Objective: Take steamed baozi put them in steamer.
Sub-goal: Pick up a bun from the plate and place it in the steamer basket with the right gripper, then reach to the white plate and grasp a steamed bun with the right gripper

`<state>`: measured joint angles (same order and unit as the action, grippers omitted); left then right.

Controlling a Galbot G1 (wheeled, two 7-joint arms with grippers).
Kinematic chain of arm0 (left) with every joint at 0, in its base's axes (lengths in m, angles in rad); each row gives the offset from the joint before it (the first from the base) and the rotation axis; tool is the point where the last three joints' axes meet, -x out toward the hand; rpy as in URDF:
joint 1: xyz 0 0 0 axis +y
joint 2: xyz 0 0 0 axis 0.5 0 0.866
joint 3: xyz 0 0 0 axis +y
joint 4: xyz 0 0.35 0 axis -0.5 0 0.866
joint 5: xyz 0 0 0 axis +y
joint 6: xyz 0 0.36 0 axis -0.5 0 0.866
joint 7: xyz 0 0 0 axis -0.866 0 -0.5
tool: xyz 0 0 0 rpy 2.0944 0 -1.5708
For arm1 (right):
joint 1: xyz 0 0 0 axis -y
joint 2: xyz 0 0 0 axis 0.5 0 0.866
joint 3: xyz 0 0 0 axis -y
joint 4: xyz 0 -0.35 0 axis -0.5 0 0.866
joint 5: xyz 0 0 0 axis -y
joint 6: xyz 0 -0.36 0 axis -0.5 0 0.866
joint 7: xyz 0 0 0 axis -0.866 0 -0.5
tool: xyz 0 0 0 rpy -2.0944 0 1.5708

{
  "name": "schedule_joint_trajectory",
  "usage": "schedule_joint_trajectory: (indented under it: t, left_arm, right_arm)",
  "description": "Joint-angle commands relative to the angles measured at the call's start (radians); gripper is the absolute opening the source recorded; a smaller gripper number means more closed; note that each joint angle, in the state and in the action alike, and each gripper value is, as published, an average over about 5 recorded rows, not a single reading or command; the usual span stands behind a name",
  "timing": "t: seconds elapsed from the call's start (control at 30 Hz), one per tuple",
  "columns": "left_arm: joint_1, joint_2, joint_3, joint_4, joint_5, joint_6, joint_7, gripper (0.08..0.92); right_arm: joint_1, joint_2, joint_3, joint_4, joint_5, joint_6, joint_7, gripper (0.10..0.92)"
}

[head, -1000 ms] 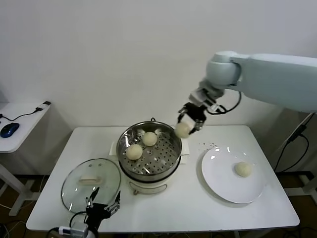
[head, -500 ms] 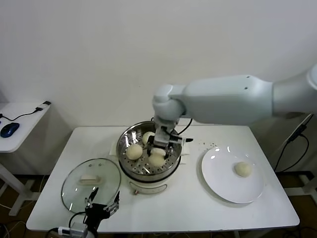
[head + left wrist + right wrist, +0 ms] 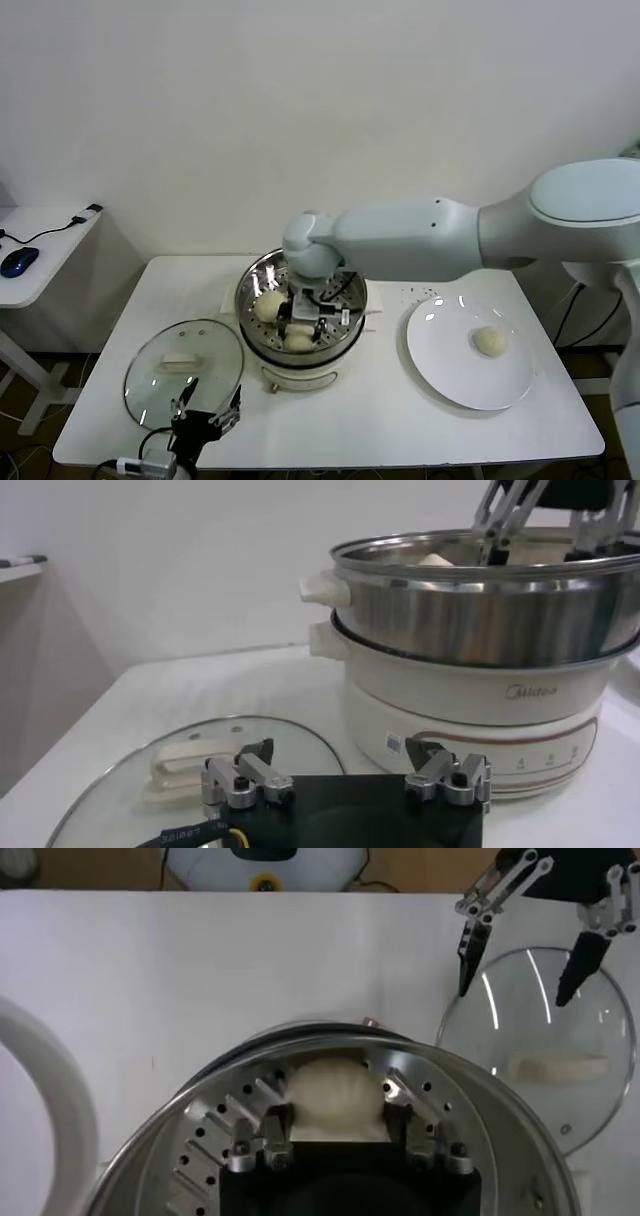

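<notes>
The steamer, a shiny steel pot with a perforated tray on a white base, stands mid-table. My right gripper is down inside it, letting go of a cream-white baozi near the tray's front. In the right wrist view this baozi sits between the fingers on the tray. A second baozi lies on the tray's left side. Any other bun in the steamer is hidden by my arm. One baozi lies on the white plate. My left gripper is open and empty at the table's front edge.
A round glass lid lies flat left of the steamer, just behind my left gripper; it also shows in the left wrist view. The steamer rises close ahead of my left gripper. A side desk with a blue mouse stands far left.
My right gripper carried the baozi from above the steamer's back right rim down into the steamer, then to the tray's front. The left arm has not moved.
</notes>
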<state>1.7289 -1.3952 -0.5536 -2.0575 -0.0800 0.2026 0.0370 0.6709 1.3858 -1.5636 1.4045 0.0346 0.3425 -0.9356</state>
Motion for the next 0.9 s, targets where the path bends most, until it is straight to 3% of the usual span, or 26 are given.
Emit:
schedule_joint_trajectory:
  t: [0.03, 0.17, 0.37, 0.6, 0.77, 0.9]
  left_arm:
    - [0.001, -0.001, 0.0, 0.002, 0.0, -0.001, 0.0, 0.823]
    - [0.002, 0.0, -0.001, -0.002, -0.001, -0.001, 0.001, 0.823]
    - [0.006, 0.002, -0.001, -0.008, -0.001, -0.002, 0.002, 0.823]
    - [0.001, 0.003, 0.0, -0.007, -0.003, -0.007, 0.003, 0.823]
    - [-0.009, 0.004, 0.001, -0.002, -0.009, -0.009, 0.003, 0.823]
    - [-0.017, 0.006, 0.001, 0.001, -0.015, -0.008, 0.004, 0.823]
  right_arm:
    - [-0.005, 0.018, 0.009, -0.035, -0.013, 0.03, 0.013, 0.74]
    - [0.087, -0.018, 0.01, -0.031, 0.076, 0.052, -0.035, 0.813]
    - [0.277, -0.176, -0.057, -0.02, 0.259, 0.041, -0.124, 0.822]
    - [0.489, -0.506, -0.314, -0.028, 0.487, -0.17, -0.166, 0.823]
    - [0.445, -0.741, -0.417, -0.038, 0.452, -0.321, -0.158, 0.823]
    - [0.239, -0.879, -0.315, -0.071, 0.355, -0.39, -0.136, 0.823]
